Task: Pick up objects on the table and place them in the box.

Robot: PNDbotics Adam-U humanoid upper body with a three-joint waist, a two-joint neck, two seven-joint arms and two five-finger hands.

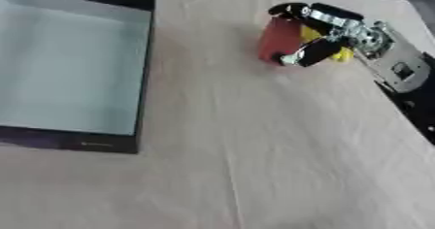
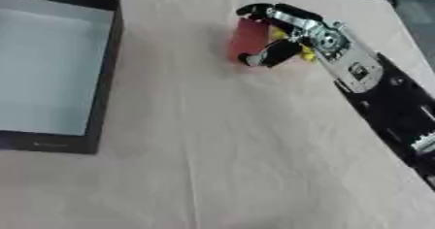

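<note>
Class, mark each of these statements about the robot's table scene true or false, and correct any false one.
1. The right hand has its fingers curled round a red object. True.
2. The box sits at the table's right side. False: it is on the left.
3. The red object already lies inside the box. False: it is out on the cloth-covered table, apart from the box.
4. Something yellow shows beside the red object. True.
5. The left hand rests on the box. False: no left hand is in view.
</note>
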